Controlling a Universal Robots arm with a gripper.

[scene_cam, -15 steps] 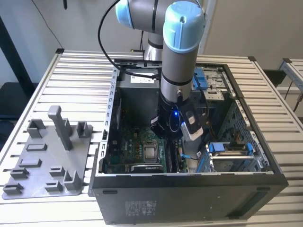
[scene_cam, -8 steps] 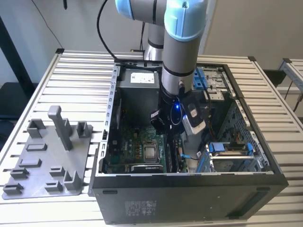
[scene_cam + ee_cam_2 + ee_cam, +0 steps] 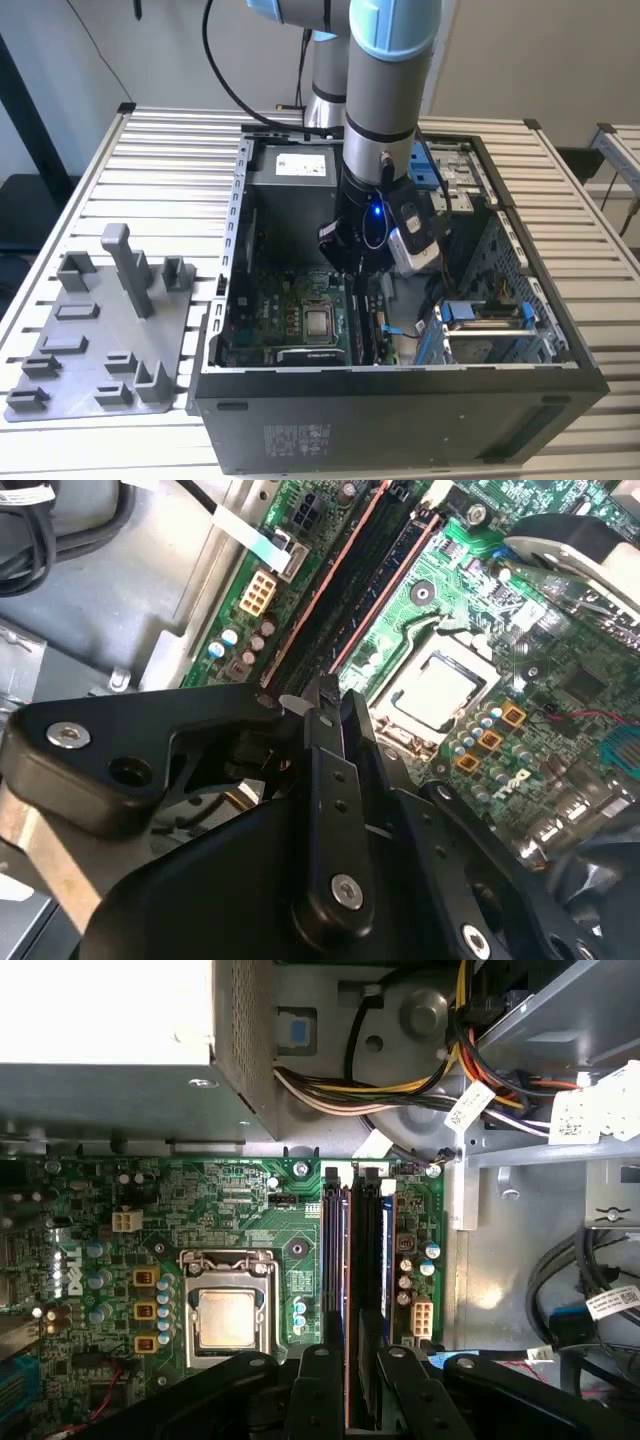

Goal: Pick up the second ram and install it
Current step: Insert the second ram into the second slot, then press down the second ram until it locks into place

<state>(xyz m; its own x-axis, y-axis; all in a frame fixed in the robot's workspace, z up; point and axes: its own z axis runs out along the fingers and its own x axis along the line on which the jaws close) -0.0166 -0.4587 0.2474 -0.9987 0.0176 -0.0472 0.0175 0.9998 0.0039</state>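
below the tool (image 3: 350, 1385), the second ram (image 3: 368, 1250) stands in its slot.

I see the open black metal computer case (image 3: 400, 400) lying on the slatted aluminium table (image 3: 160, 150); the grey plastic holder tray (image 3: 100, 350) sits beside it, toward the exterior view's left; the green motherboard (image 3: 290, 320) lies inside the case.

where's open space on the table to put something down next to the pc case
Bare slatted table lies behind the grey holder tray, at the exterior view's left of the computer case. Inside the case it is crowded: the gripper hangs over the motherboard.
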